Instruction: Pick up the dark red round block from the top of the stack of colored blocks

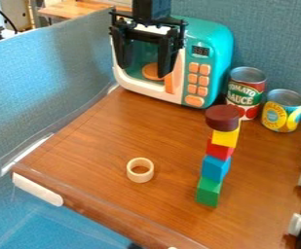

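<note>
The black gripper [144, 61] hangs at the upper centre in front of the teal and white toy microwave [219, 53], its two fingers wide apart with nothing held between them. Right of centre stands a leaning stack: a green block [208, 192] at the bottom, then a blue block [215, 168], a red block [219, 150], a yellow block [225, 138] and a dark brown round piece [222, 118] on top. A pale wooden ring [140, 170] lies on the table to the left of the stack.
A tomato sauce can [245, 92] and a yellow-labelled can [283, 111] stand behind the stack at the right. White knobs [297, 224] line the right edge. The wooden table [107, 146] has its front edge at the lower left, and blue panels rise at the left and back.
</note>
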Controlling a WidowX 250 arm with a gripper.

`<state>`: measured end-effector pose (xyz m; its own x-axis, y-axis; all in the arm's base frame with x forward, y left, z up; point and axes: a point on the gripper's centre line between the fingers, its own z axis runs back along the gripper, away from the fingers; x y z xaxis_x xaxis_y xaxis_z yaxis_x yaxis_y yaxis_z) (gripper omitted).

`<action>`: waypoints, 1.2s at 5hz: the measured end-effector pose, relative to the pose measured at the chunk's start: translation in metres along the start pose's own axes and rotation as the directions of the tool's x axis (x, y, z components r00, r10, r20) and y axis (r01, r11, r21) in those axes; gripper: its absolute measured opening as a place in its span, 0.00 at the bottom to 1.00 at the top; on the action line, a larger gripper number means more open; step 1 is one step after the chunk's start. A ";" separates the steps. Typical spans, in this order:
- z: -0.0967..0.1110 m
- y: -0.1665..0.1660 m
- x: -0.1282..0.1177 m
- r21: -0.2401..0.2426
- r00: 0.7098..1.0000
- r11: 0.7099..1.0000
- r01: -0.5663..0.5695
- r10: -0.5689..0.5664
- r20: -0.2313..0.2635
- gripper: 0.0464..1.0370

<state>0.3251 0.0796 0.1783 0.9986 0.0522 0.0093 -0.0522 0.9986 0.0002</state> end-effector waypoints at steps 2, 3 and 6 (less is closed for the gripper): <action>-0.008 -0.024 0.012 -0.021 0.998 0.998 0.057 -0.057 -0.007 0.96; -0.002 -0.035 0.015 -0.038 0.999 0.998 0.053 -0.053 0.009 0.96; 0.003 -0.082 0.030 0.016 0.962 0.963 0.268 -0.269 0.048 0.96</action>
<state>0.3592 -0.0007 0.1816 0.9743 -0.2181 0.0571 0.2174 0.9759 0.0187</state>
